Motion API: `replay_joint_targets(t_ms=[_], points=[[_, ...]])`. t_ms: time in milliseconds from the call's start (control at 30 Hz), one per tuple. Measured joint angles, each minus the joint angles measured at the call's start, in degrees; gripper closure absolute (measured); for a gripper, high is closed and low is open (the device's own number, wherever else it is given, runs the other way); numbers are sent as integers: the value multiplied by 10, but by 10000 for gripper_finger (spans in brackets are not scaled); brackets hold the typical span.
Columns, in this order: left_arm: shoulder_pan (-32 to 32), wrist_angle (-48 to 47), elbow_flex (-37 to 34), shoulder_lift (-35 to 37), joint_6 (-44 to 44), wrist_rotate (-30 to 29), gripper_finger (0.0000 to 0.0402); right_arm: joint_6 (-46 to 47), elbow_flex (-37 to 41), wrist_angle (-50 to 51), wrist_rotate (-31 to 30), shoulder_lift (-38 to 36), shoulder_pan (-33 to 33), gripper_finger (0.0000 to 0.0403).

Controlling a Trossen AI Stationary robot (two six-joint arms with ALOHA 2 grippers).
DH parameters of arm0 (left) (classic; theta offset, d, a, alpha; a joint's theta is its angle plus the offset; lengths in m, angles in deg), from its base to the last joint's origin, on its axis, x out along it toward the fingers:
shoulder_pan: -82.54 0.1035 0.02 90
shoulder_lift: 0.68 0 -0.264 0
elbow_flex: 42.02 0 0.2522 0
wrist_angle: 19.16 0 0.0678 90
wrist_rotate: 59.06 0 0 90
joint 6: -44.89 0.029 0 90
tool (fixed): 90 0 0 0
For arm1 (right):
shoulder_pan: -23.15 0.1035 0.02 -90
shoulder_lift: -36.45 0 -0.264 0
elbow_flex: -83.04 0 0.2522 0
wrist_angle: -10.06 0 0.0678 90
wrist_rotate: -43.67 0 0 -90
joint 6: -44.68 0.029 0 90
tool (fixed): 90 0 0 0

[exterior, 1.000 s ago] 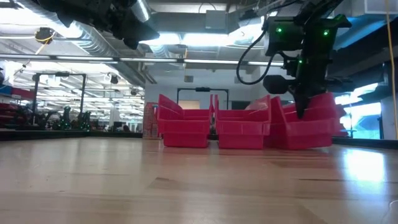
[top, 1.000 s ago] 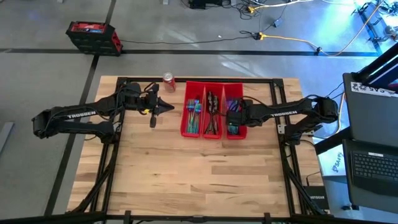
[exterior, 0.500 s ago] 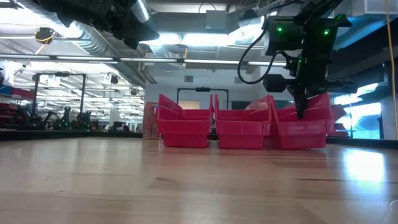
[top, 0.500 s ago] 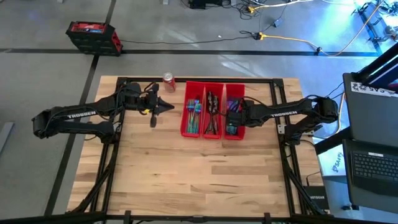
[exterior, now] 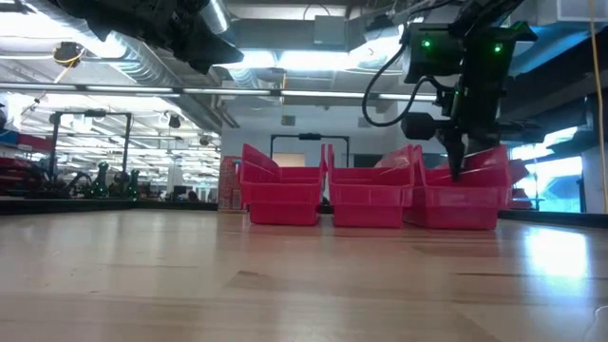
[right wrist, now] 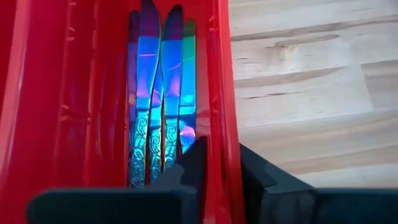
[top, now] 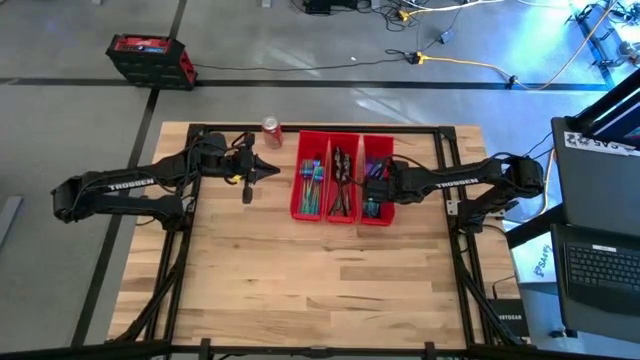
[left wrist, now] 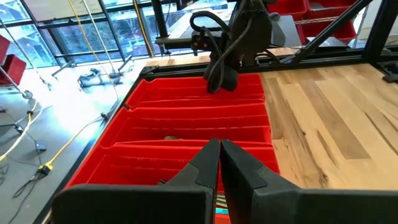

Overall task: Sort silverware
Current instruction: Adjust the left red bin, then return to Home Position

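Each dark arm has the word TROSSEN in white letters on it. Other writing can be read, such as NETGEAR on a black box.

Three long red bins point(top: 343, 188) stand side by side at the far middle of the wooden surface point(top: 310, 270). A red can point(top: 271, 131) stands near them, off to the left.

The silverware point(top: 342, 182) is all in the bins. From above, the left bin holds shiny blue, teal and purple pieces. The middle bin holds darker pieces. The right bin holds more blue and teal ones. In the right wrist view, the knives point(right wrist: 157, 93) lie flat and close together along the bin. They shine blue, purple, pink and green, like a rainbow. Their handles have a curly pattern.

The right end effector point(right wrist: 217, 163) is over the right bin, at its outer wall. One finger point(right wrist: 194, 157) is inside, just above the knives, and the other is outside the wall. There is a small gap between them and they hold nothing.

The left end effector point(left wrist: 219, 160) hangs in the air left of the bins, pointing at them. Its fingers point(left wrist: 204, 167) are pressed together, with nothing between them.
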Motion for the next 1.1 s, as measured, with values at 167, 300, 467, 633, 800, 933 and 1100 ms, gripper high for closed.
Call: replay_joint_targets(t_ms=[167,300,467,633,800,933,1100], points=[[0,0,0,0,-1,0,402,-2,0,1,-1,0,0,311],[0,2,0,0,-1,18,402,-44,-3,9,2,0,0,278],[0,19,0,0,-4,43,402,-50,-47,102,-3,0,8,237],[0,18,0,3,-17,43,402,-78,-113,182,-34,0,21,199],[6,17,0,45,-63,43,402,-94,-179,198,-188,-5,69,188],[18,12,0,94,-64,43,402,-110,-193,188,-261,-29,103,196],[31,5,0,148,-66,28,402,-124,-175,183,-288,-77,146,214]])
